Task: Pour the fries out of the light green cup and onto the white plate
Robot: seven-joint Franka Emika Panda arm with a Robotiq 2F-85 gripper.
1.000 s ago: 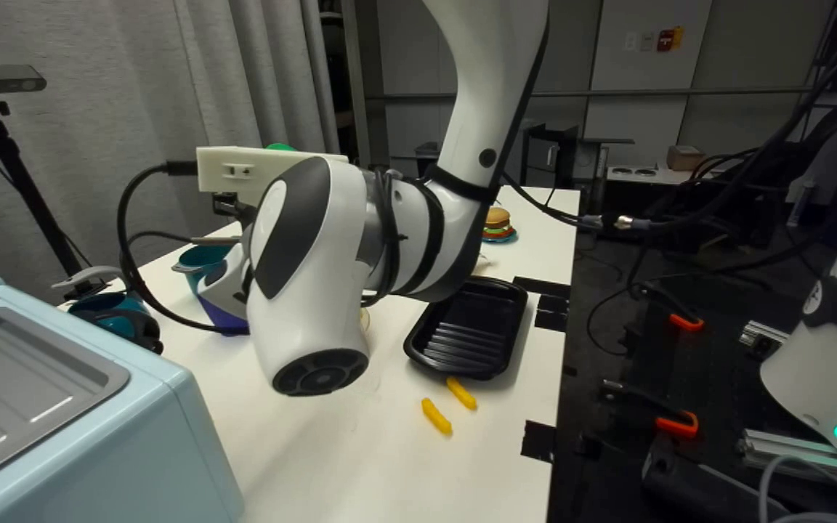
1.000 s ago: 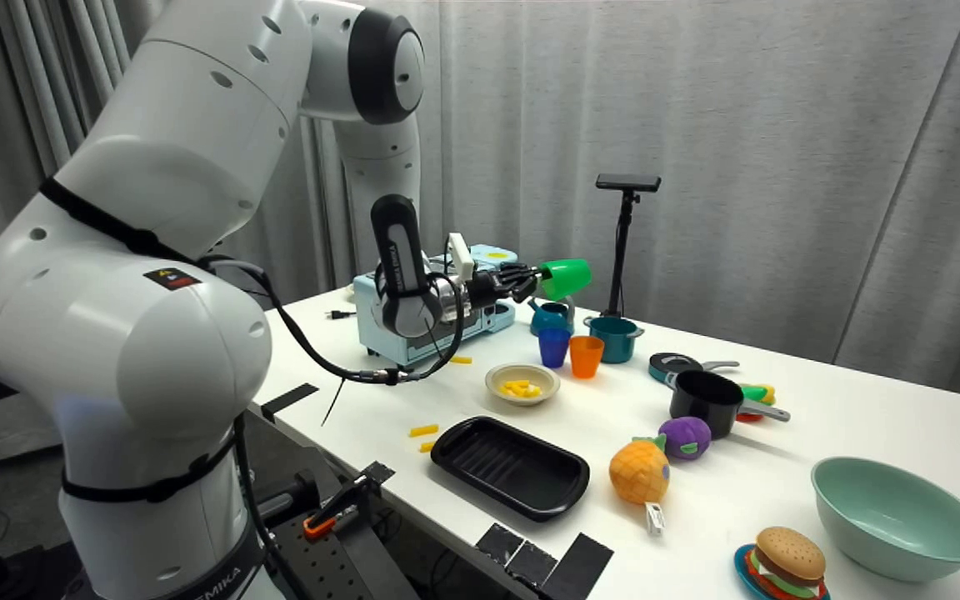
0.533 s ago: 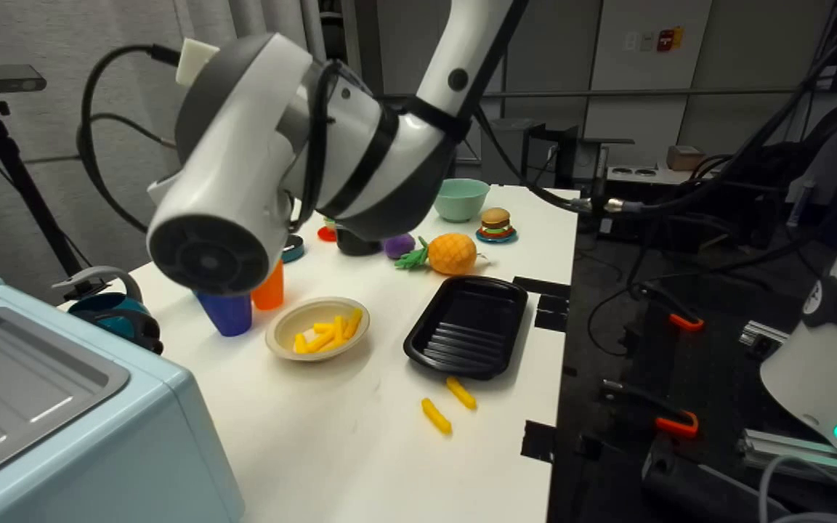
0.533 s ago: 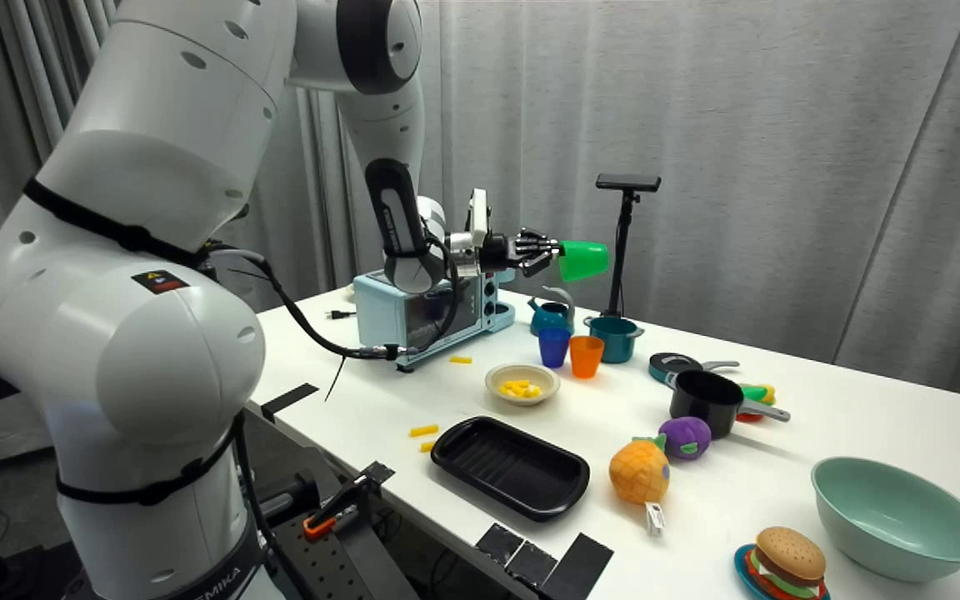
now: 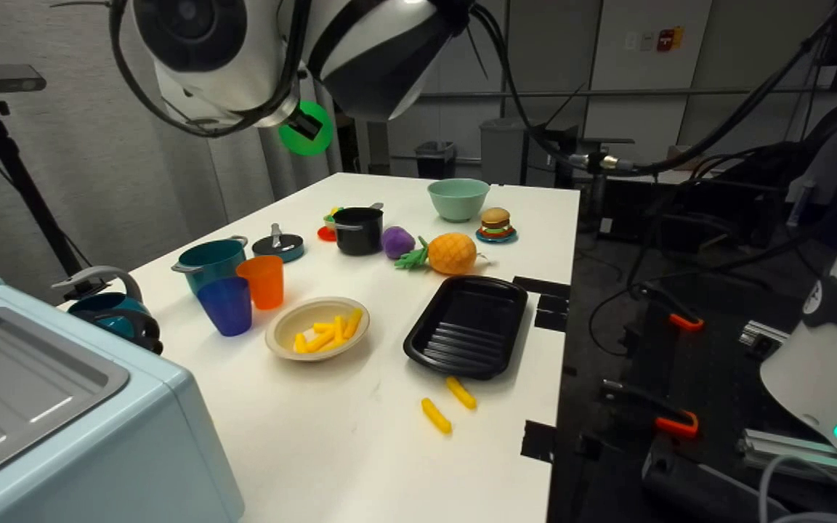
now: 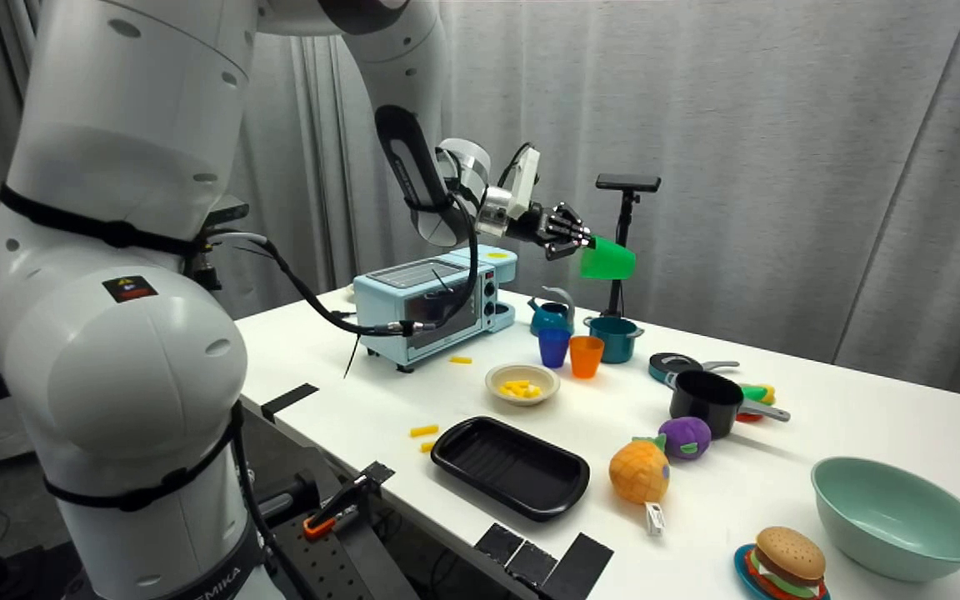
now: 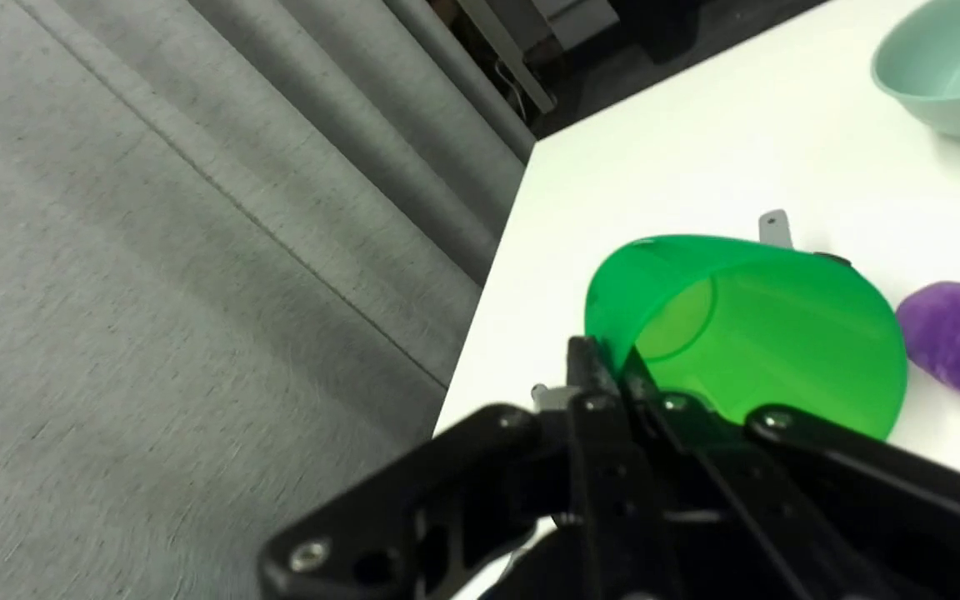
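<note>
My gripper is shut on the rim of the light green cup, one finger inside and one outside. The cup's mouth faces the wrist, and no fries show inside. In both exterior views the cup hangs high above the table, on its side, base pointing away from the gripper. Several yellow fries lie in the white plate, also seen in an exterior view. Two loose fries lie by the black tray; another lies near the toaster oven.
A blue cup, orange cup, teal pot and kettle stand behind the plate. The black tray is in front. A toaster oven, black pot, pineapple toy and teal bowl surround.
The arm has risen and moved away from the plate with the cup in the gripper, uncovering the plate and cups. The cup's base has swung downward. The fries in the plate have not moved.
</note>
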